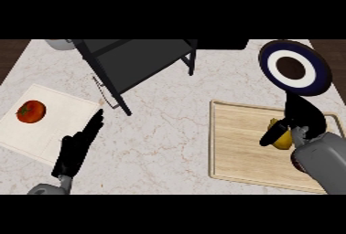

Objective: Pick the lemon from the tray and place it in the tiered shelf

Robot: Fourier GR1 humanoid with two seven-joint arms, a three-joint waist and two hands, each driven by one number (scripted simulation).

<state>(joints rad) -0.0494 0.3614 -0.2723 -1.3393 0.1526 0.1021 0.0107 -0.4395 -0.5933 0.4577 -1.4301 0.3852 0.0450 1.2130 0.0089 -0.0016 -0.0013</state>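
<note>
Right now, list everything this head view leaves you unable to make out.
Head view only:
The lemon: partly covered by the right hand open over it; whether it touches the tray cannot be told.
The tiered shelf: cut off at the view's upper edge; its tiers cannot be counted.
The grey object at top left: cut off by the same edge and the shelf; unidentifiable.

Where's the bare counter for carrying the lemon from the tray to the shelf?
Widest free patch: counter between the white mat and the tray, up to the legs of the shelf. The tray's left half is bare too. Crowded: right hand over the lemon below the plate; left hand over the mat's edge near the tomato.
</note>
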